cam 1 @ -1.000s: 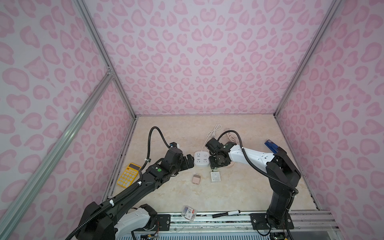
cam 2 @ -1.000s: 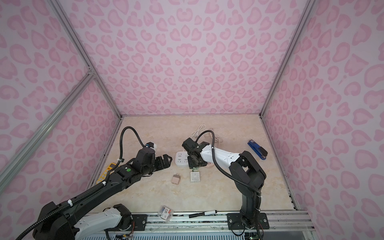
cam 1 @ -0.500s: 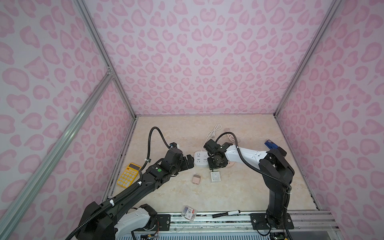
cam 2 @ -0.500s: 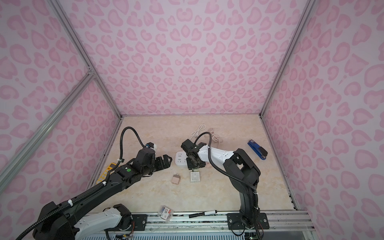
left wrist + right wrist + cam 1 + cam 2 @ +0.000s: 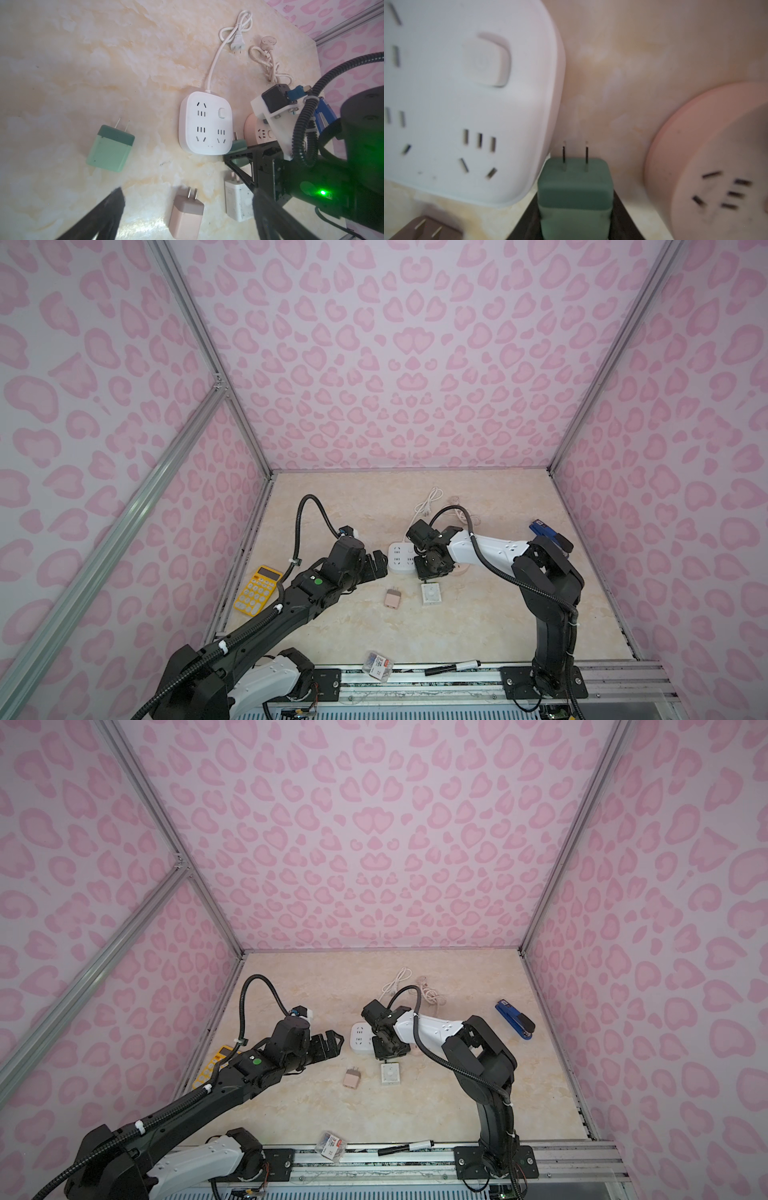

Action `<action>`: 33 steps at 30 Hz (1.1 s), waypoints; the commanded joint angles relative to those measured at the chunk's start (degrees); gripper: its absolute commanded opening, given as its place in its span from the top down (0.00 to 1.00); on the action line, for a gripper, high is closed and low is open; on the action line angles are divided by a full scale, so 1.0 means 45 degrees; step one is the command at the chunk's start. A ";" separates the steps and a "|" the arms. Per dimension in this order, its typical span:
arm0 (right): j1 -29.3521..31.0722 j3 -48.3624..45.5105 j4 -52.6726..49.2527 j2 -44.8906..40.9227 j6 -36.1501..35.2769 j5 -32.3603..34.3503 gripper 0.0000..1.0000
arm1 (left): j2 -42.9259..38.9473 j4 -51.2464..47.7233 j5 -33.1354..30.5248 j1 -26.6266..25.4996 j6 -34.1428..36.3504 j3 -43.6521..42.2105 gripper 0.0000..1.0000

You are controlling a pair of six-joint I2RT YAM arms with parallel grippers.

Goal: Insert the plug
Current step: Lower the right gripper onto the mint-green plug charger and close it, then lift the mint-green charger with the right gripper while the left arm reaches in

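Note:
My right gripper (image 5: 575, 216) is shut on a green plug (image 5: 575, 187) whose two prongs point forward into the gap between a white power strip (image 5: 456, 93) and a round pink socket (image 5: 716, 166). In both top views the right gripper (image 5: 432, 568) (image 5: 388, 1048) sits low at the strip's (image 5: 400, 558) (image 5: 360, 1038) right edge. The left wrist view shows the held plug (image 5: 239, 145) beside the strip (image 5: 205, 124). My left gripper (image 5: 376, 566) (image 5: 188, 193) hangs open and empty just left of the strip.
A second green plug (image 5: 110, 145), a pink plug (image 5: 392, 598) and a white plug (image 5: 431, 594) lie on the table in front of the strip. Coiled cables (image 5: 428, 502) lie behind it. A yellow calculator (image 5: 257, 591) is at left, a blue stapler (image 5: 546, 531) at right.
The right gripper's jaws have closed in on the green plug, and the arm has shifted slightly toward the strip. The left arm has not moved.

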 commanded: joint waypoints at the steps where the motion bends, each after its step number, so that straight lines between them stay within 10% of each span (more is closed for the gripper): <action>1: -0.0053 -0.0002 -0.0138 -0.0068 -0.0425 -0.0276 0.65 | 0.0065 0.0311 -0.0030 0.0014 -0.0081 -0.0065 0.02; 14: -0.0150 -0.1243 -0.0331 -0.2758 -0.2347 -0.1192 0.77 | 0.0135 0.0416 0.0943 0.0004 -0.0021 0.0033 0.00; 33: 0.0792 -0.3623 0.1757 -0.6095 -0.5334 -0.2906 0.79 | 0.0960 0.4554 0.6280 0.0004 -0.2023 -0.0626 0.05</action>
